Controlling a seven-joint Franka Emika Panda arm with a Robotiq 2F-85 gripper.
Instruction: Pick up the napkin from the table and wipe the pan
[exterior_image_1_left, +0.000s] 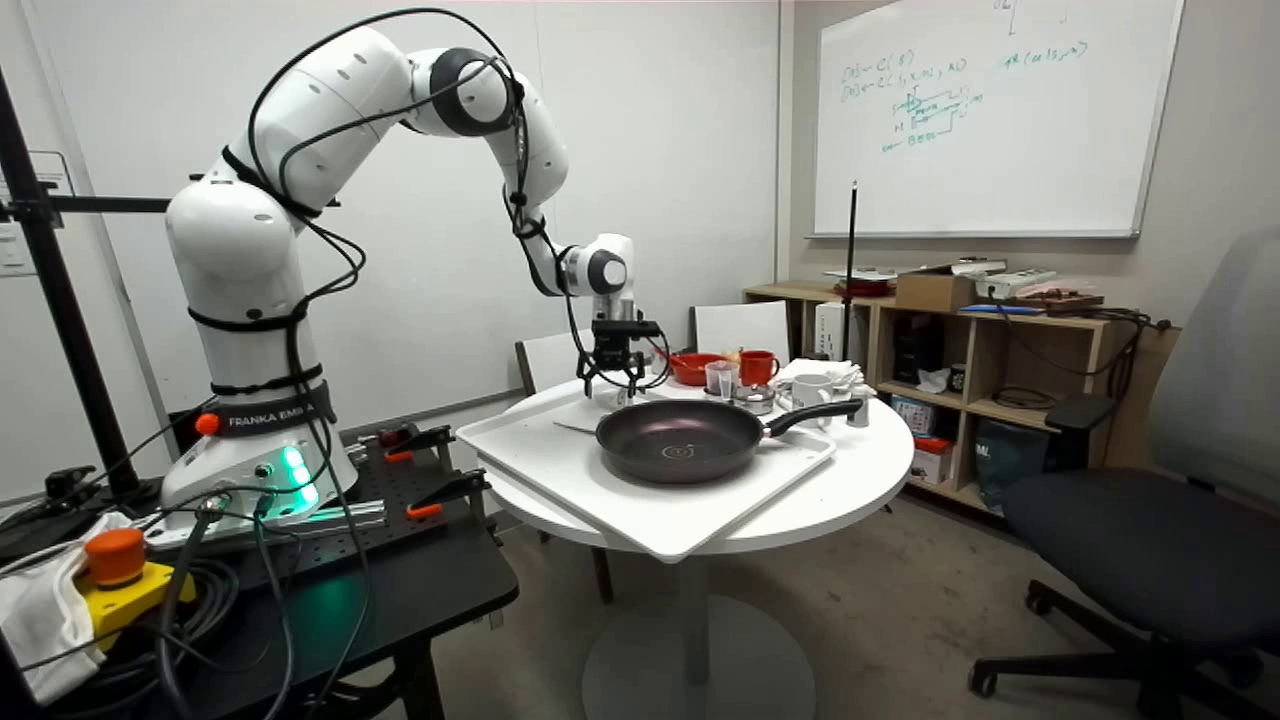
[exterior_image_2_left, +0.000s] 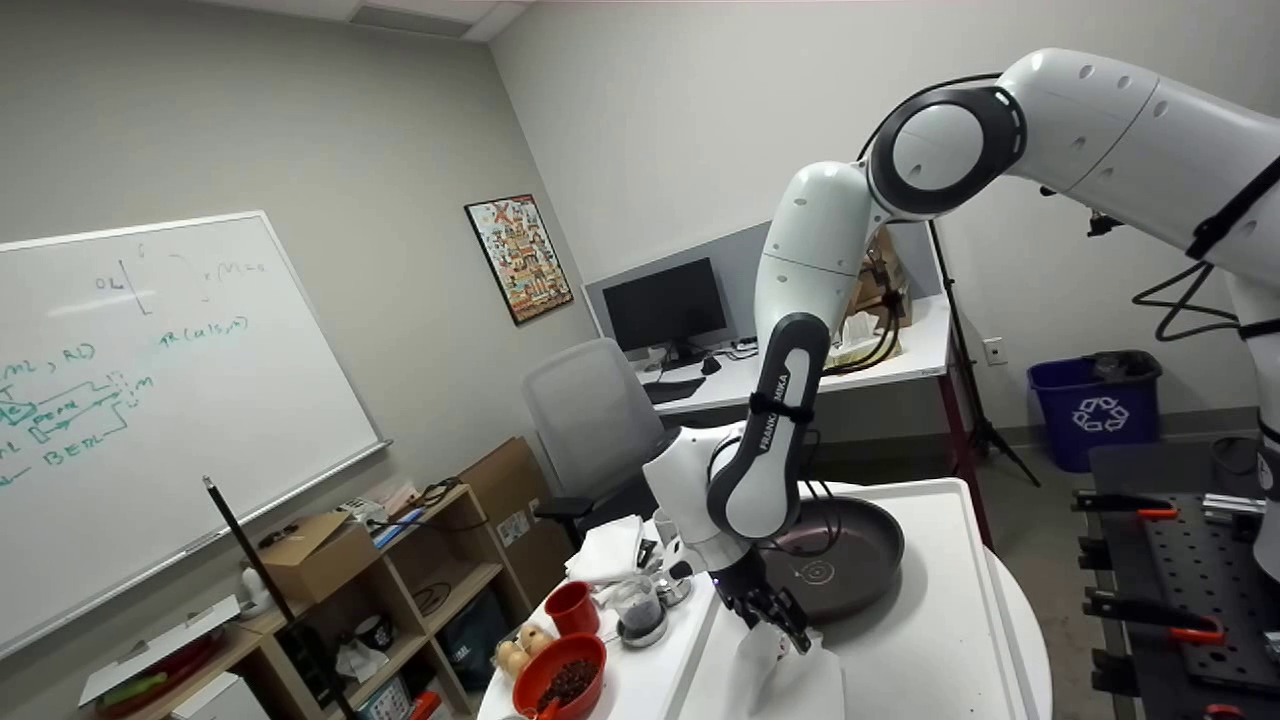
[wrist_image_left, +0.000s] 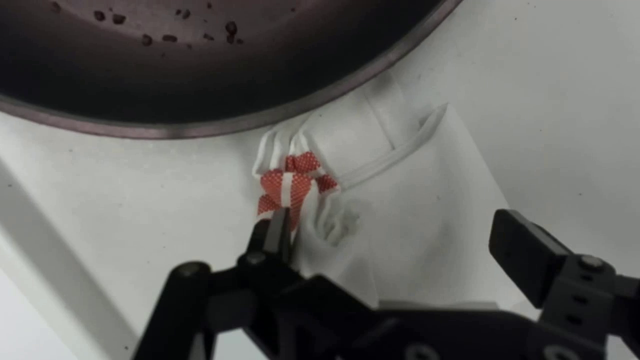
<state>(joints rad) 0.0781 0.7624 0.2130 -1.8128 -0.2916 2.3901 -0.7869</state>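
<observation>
The napkin (wrist_image_left: 430, 210), a white cloth with a red-patterned patch, lies loosely folded on the white tray, close against the near side of the pan. It shows as a pale sheet (exterior_image_2_left: 800, 690) in an exterior view. My gripper (wrist_image_left: 392, 222) hangs over it with its fingers wide apart. The left finger stands beside the red patch, the other near the cloth's right edge; whether they touch it I cannot tell. The dark frying pan (exterior_image_1_left: 680, 445) sits on the tray with small dark spots inside. Under the tray is the round white table (exterior_image_1_left: 870, 470). The gripper (exterior_image_1_left: 611, 388) is close behind the pan.
The white tray (exterior_image_1_left: 660, 525) has a raised rim. The pan's handle (exterior_image_1_left: 815, 414) sticks out past the tray. Beside the tray stand a red bowl (exterior_image_2_left: 535, 665) of dark bits, a red cup (exterior_image_2_left: 572, 608), a clear cup (exterior_image_2_left: 637, 603) and a stack of white cloths (exterior_image_2_left: 605, 550).
</observation>
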